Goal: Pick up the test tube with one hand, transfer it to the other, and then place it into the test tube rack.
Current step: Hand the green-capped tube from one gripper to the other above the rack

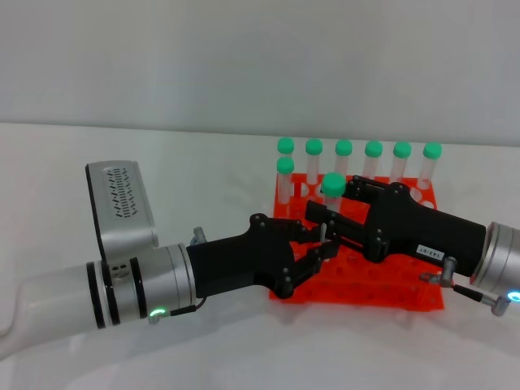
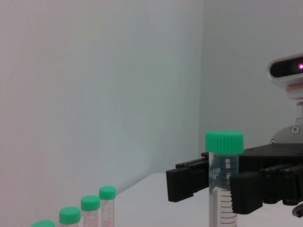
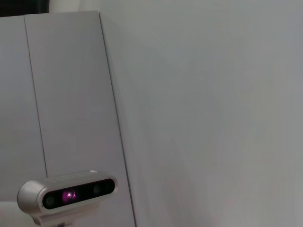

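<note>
Above the test tube rack, holding seven tubes, the left pincer pinches the test tube, the right closing on it

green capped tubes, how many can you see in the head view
8: six along the rack's back row, one in front at its left end, one between both grippers. Others may be hidden.

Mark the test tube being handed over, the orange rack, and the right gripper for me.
test tube (image 1: pixel 333 184), head view, on its green cap.
test tube rack (image 1: pixel 406 294), head view, on its bare front edge.
right gripper (image 1: pixel 325 219), head view, between its fingertips at the tube.
</note>
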